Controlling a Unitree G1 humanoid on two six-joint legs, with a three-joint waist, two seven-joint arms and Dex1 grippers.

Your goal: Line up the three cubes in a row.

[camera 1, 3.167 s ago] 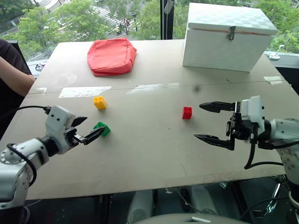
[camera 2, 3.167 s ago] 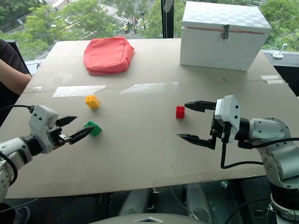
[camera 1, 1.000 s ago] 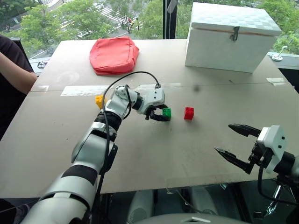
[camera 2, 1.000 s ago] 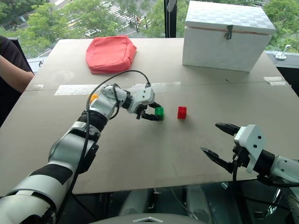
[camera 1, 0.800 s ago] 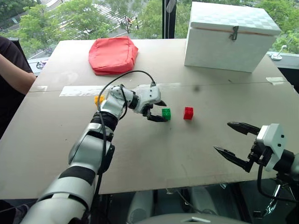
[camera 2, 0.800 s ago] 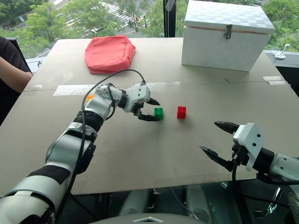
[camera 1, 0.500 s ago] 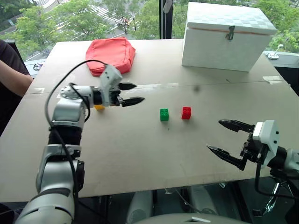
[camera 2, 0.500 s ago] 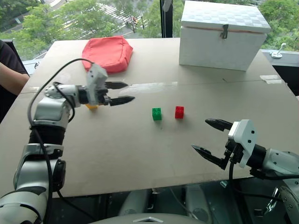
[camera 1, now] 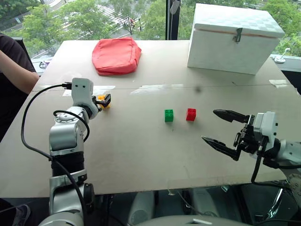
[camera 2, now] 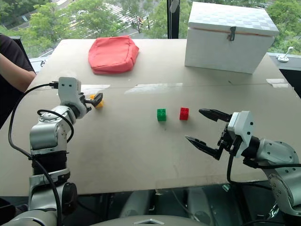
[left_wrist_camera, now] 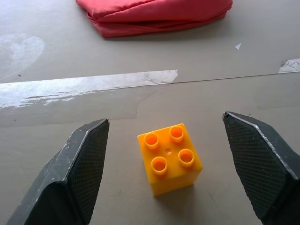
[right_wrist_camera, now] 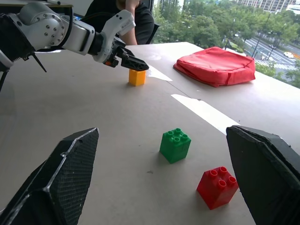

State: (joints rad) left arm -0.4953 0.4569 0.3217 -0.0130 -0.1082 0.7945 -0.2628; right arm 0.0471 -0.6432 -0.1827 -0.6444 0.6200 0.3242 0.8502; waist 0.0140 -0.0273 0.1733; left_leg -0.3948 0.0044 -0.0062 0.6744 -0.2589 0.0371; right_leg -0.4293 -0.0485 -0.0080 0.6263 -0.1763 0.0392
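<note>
The green cube (camera 1: 169, 115) and the red cube (camera 1: 191, 114) stand side by side near the table's middle, a small gap between them. The yellow cube (camera 1: 101, 100) stands apart at the left, studs up. My left gripper (left_wrist_camera: 165, 119) is open and level, one finger on each side of the yellow cube (left_wrist_camera: 169, 157), with neither finger touching it. My right gripper (camera 1: 209, 125) hangs open and empty above the table, to the right of the red cube and nearer the front edge. The right wrist view looks past its fingers at the green cube (right_wrist_camera: 175, 145) and red cube (right_wrist_camera: 217, 186).
A red fabric pouch (camera 1: 116, 55) lies at the back left and a big white box (camera 1: 235, 37) stands at the back right. A person's arm (camera 1: 16, 70) rests by the table's left edge. A shiny tape strip (left_wrist_camera: 84, 84) runs just beyond the yellow cube.
My left gripper let go of the green cube beside the red one, swung left and now straddles the yellow cube. My right gripper drifted slightly up and towards the red cube.
</note>
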